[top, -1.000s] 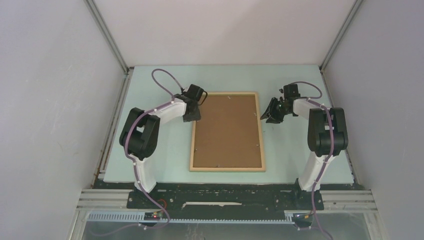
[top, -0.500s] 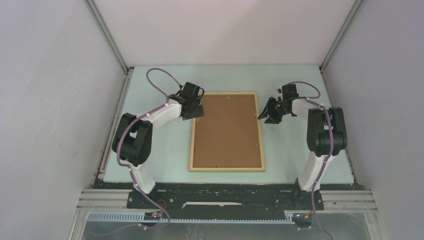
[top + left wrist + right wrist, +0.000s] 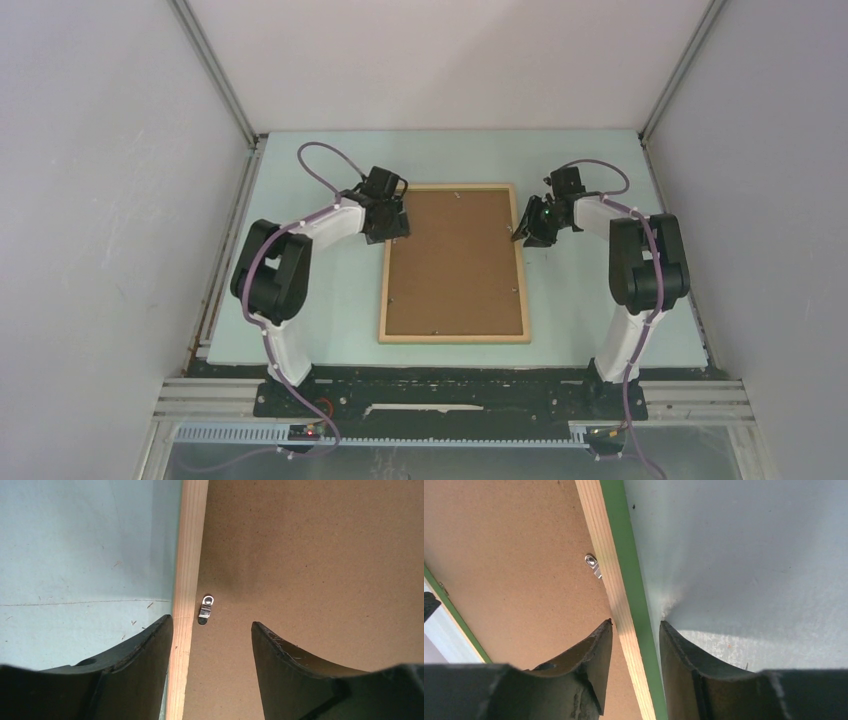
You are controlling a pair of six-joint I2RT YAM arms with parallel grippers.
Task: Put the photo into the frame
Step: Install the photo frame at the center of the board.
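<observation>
The frame (image 3: pixel 455 338) lies back up in the middle of the table, pale wood rails showing, with the brown backing board (image 3: pixel 455 265) set in it. The photo is hidden. My left gripper (image 3: pixel 392 228) is open over the frame's left rail (image 3: pixel 192 540) near the far corner, one finger on each side, just behind a small metal clip (image 3: pixel 206 606). My right gripper (image 3: pixel 528 232) is narrowly open and straddles the right rail (image 3: pixel 597 530), whose outer face is green. Its inner finger (image 3: pixel 594 650) is at the wood's edge. A second clip (image 3: pixel 593 565) sits ahead of it.
The pale green table (image 3: pixel 300 300) is bare on both sides of the frame. Grey enclosure walls with metal posts (image 3: pixel 215 80) stand on the left, the right and the back. The arm bases sit on a black rail (image 3: pixel 450 395) at the near edge.
My left gripper has shifted slightly away and settled over the left rail. My right gripper has moved left onto the right rail. The frame has not moved.
</observation>
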